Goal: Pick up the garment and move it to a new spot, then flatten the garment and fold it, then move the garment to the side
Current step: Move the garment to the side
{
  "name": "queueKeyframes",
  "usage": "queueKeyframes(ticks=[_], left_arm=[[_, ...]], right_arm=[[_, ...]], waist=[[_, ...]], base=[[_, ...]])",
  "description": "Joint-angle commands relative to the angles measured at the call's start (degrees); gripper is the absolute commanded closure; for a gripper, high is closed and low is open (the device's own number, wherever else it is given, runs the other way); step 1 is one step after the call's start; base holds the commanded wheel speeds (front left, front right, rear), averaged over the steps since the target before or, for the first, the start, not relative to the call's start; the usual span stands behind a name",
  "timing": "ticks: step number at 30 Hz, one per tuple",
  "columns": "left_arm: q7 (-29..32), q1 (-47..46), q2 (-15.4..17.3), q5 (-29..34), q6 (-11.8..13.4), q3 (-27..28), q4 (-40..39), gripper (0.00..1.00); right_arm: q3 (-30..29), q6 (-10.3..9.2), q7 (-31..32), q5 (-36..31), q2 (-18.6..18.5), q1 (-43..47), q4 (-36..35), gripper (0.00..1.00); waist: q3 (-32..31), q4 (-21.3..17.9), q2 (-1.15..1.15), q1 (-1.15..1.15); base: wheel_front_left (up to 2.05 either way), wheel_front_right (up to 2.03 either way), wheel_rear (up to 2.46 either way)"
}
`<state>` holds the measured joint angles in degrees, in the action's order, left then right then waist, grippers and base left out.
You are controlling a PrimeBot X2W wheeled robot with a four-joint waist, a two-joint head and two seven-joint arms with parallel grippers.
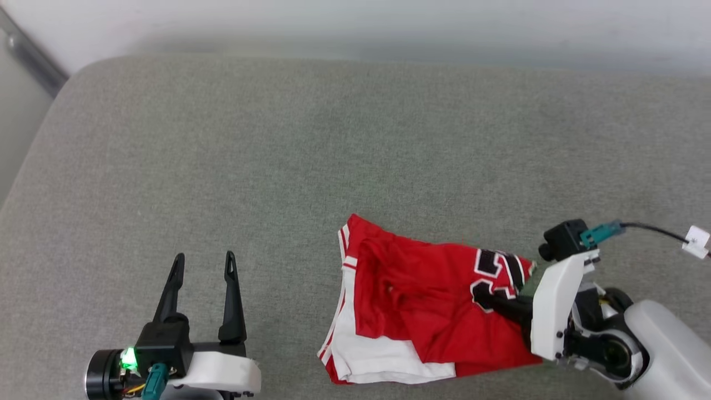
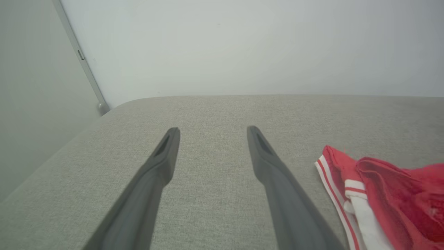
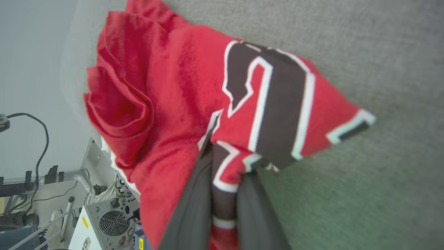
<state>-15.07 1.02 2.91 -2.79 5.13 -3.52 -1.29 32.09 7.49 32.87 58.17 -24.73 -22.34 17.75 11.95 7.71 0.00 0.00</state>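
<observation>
A grey cloth-covered table top with a rounded corner spreads below a pale wall (image 1: 389, 22). A dark metal strip (image 1: 33, 61) slants down the wall near that corner. Past the table's edge, the right wrist view shows a white box (image 3: 100, 208) with a round fan grille (image 3: 111, 224) and a looping black cable (image 3: 43, 135).

The garment (image 3: 163, 104) bears a black, white-edged 2.

The left gripper (image 1: 204, 256), dark and long-fingered on a white shell, bears a green light (image 1: 129, 358) and teal plug (image 1: 153, 383); the right gripper (image 3: 227, 163) has a screwed white shell, black cable (image 1: 650, 229), white tag (image 1: 697, 241) and grey forearm (image 1: 672, 355).
</observation>
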Motion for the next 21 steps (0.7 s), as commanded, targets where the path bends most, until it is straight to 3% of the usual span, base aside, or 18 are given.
queueKeyframes(ticks=[1, 11, 21], left_arm=[[-0.12, 0.73, -0.05, -0.27, 0.29, 0.12, -0.01, 0.00], [-0.12, 3.92, -0.05, -0.57, 0.95, 2.93, -1.45, 0.00], [-0.12, 1.45, -0.03, 0.07, 0.46, 4.95, -3.31, 0.00]], right_arm=[[0.50, 0.00, -0.90, 0.26, -1.14, -1.81, -1.14, 1.00], [6.89, -0.01, -0.12, -0.81, -10.07, -9.21, -11.89, 1.00], [8.22, -0.01, 1.05, -5.37, -20.05, -17.67, -17.23, 1.00]], waist=[[-1.89, -0.98, 0.00, 0.00], [-4.74, -8.30, 0.00, 0.00], [1.26, -18.35, 0.00, 0.00]], base=[[0.00, 0.00, 0.00], [0.00, 0.00, 0.00], [0.00, 0.00, 0.00]])
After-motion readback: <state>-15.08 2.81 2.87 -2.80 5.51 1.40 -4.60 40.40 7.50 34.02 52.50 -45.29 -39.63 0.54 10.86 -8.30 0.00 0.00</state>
